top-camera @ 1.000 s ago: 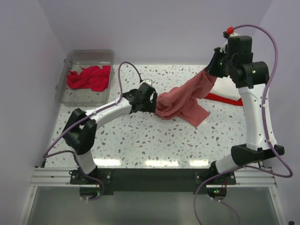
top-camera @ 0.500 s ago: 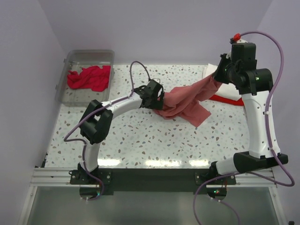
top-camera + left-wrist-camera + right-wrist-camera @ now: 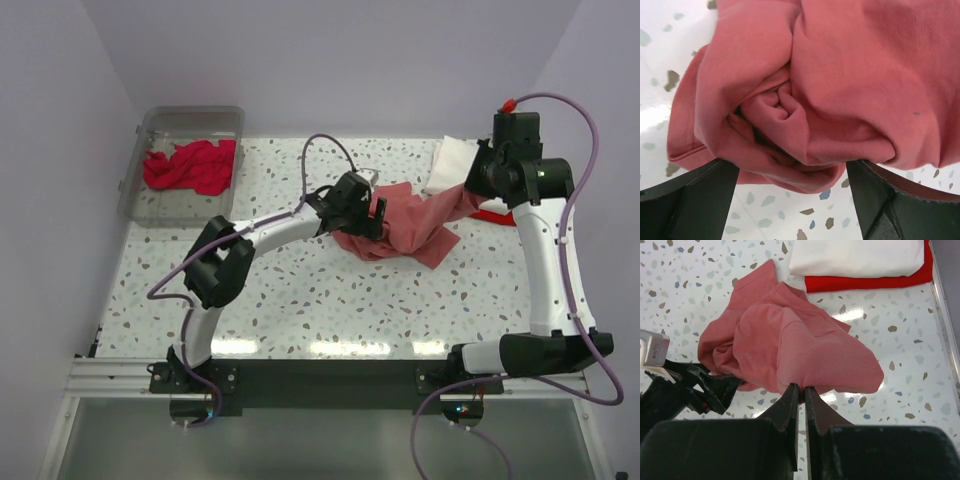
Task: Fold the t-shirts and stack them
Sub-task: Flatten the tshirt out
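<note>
Our right jaws are pinched almost together on a fold of the coral-red t-shirt [image 3: 790, 350]. The cloth spills forward from their tips onto the worktop [image 3: 300, 290] in a crumpled heap. We judge this hold is there to anchor one end of the garment, so that it can be drawn out rather than dragged as a lump.

Our left jaws stand wide and hold nothing. A rolled bunch of the same shirt sits between them and just ahead of their tips. We read this as lining up a second hold at the opposite end. With two holds the shirt could be spread flat, which it needs before any fold, since it is a tangle and not yet laid out.

Past the heap from the right jaws, a folded white t-shirt [image 3: 855, 257] lies squarely on a folded bright red t-shirt [image 3: 867, 282]. That looks like the stack, kept at the far edge so the middle stays free for spreading.

A crumpled crimson t-shirt [image 3: 190, 165] waits in the clear plastic bin [image 3: 190, 118], well apart from both jaws and unfolded.
</note>
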`<state>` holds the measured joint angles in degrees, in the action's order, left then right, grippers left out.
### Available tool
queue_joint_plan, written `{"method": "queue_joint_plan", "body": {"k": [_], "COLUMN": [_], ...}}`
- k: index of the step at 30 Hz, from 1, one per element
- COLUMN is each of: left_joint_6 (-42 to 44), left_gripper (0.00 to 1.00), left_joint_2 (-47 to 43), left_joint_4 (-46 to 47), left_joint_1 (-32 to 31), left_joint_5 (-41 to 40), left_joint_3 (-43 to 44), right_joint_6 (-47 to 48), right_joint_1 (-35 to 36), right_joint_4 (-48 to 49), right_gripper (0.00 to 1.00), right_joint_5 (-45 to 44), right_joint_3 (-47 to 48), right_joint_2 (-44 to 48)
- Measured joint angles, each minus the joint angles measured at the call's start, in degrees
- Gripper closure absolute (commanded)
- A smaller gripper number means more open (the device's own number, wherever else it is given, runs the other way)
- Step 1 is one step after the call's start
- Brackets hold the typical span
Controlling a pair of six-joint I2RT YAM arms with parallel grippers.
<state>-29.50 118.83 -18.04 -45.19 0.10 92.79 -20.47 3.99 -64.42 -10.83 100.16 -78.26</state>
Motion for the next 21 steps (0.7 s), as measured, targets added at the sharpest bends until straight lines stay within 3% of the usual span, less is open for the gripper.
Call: {"method": "queue_joint_plan", "body": {"k": [1, 3, 4, 5, 6, 7, 13, 17, 21], "left_joint_6": [0.0, -0.4, -0.6, -0.7, -1.0, -1.0, -0.7, 0.0, 0.1], "left_gripper": [0.12, 0.39, 0.55, 0.86, 0.96, 1.00, 1.00, 1.00, 1.00], "left_joint_2": [0.4, 1.0, 1.2, 1.3, 1.3, 1.2, -2.3, -11.3, -20.5], "left_joint_4": [0.1, -0.3, -0.5, -1.0, -1.4, -2.0, -9.3, -17.6, -27.5], "left_joint_1": [-0.4, -1.0, -1.1, -1.1, -1.0, -0.9, -0.2, 0.9, 1.7], "left_joint_5": [0.3, 0.7, 0.7, 0.6, 0.0, -1.0, -8.5, -12.9, -15.6], "left_joint_3": [0.0, 0.0, 0.0, 0.0, 0.0, 0.1, 0.3, 1.0, 7.5], "right_joint_6": [0.0, 0.0, 0.0, 0.0, 0.1, 0.1, 0.5, 0.7, 0.7], "right_joint_1": [-0.1, -0.3, -0.5, -0.5, -0.6, -0.6, -0.7, -0.7, -0.7], "right_joint_4": [0.1, 0.5, 0.7, 0.8, 0.9, 1.0, 1.7, 2.4, 3.2], "right_gripper": [1.00, 1.00, 1.00, 1.00, 1.00, 1.00, 1.00, 1.00, 1.00], "right_joint_5": [0.0, 0.0, 0.0, 0.0, 0.0, 0.0, 0.4, 1.5, 2.8], "right_joint_3": [-0.4, -1.1, -1.4, -1.6, -1.7, -1.7, -1.5, -0.1, 1.2], "right_joint_2": [0.0, 0.2, 0.3, 0.5, 0.7, 0.9, 2.2, 2.7, 3.5]}}
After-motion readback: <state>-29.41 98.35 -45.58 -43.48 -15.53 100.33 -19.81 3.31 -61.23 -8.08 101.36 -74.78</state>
